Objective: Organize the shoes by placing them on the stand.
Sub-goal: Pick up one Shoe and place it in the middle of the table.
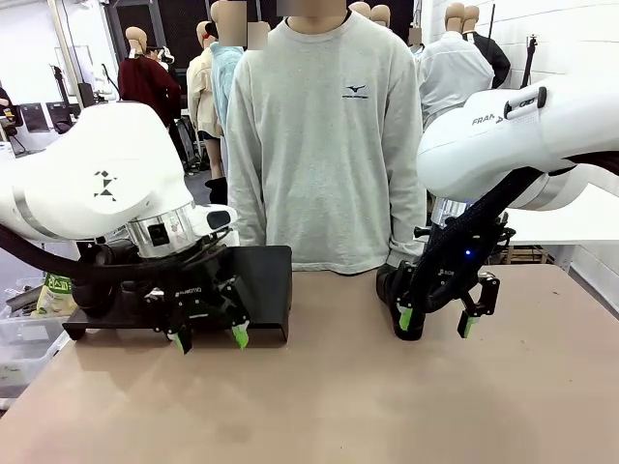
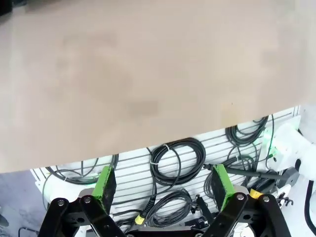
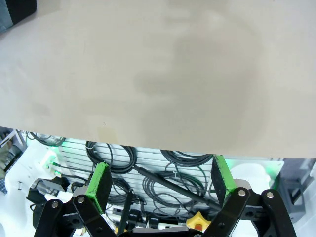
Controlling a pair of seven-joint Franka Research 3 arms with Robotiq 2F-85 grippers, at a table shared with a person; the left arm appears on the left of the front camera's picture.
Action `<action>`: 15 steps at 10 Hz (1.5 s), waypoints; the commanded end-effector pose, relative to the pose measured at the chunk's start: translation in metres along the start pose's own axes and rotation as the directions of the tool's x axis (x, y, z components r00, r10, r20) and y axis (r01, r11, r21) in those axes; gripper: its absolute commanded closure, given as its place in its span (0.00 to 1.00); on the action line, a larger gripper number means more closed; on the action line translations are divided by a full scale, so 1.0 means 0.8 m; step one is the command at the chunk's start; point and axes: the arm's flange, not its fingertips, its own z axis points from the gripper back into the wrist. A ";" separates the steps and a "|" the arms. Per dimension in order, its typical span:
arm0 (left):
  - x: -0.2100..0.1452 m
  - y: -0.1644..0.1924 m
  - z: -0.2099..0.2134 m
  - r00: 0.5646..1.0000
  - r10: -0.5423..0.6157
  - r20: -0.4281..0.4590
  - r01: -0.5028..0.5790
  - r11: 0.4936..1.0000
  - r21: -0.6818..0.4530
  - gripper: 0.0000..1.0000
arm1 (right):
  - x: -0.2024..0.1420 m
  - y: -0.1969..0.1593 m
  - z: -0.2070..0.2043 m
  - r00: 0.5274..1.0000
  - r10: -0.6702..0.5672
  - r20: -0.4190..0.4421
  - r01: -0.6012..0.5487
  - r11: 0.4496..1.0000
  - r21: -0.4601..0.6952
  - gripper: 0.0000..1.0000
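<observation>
both pincers hung with jaws apart and empty above the bench, with the stand at the far left edge.

the left gripper (image 1: pixel 208 337), black links tipped with green pads, hovered over the matte tan bench (image 1: pixel 319 396) just in front of the stand (image 1: pixel 261 290), a matte black low riser with a flat top, partly hidden by the white arm. the right gripper (image 1: pixel 436 321) hung near the far edge right of middle; a dark glossy rounded shape (image 1: pixel 389 286) behind it may have been a shoe, i could not tell. a person in a grey sweatshirt (image 1: pixel 324 145) stood at the far side. in the wrist views, the green pads (image 2: pixel 105 181) (image 3: pixel 101 182) stood wide over smooth tabletop, with coiled black cables (image 2: pixel 177 159) below the bench's edge.
</observation>
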 end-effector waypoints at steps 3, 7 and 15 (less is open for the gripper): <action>-0.006 -0.005 -0.008 1.000 -0.012 -0.026 0.012 1.000 0.005 0.00 | 0.093 0.037 0.030 0.988 0.061 0.139 -0.043 0.991 -0.129 0.00; -0.006 -0.005 -0.008 1.000 -0.012 -0.026 0.012 1.000 0.005 0.00 | 0.224 0.063 0.004 0.978 0.078 0.194 -0.057 0.992 -0.113 0.00; -0.006 -0.005 -0.008 1.000 -0.012 -0.026 0.012 1.000 0.005 0.00 | 0.270 0.100 -0.099 0.990 0.055 0.127 -0.016 0.957 -0.288 0.00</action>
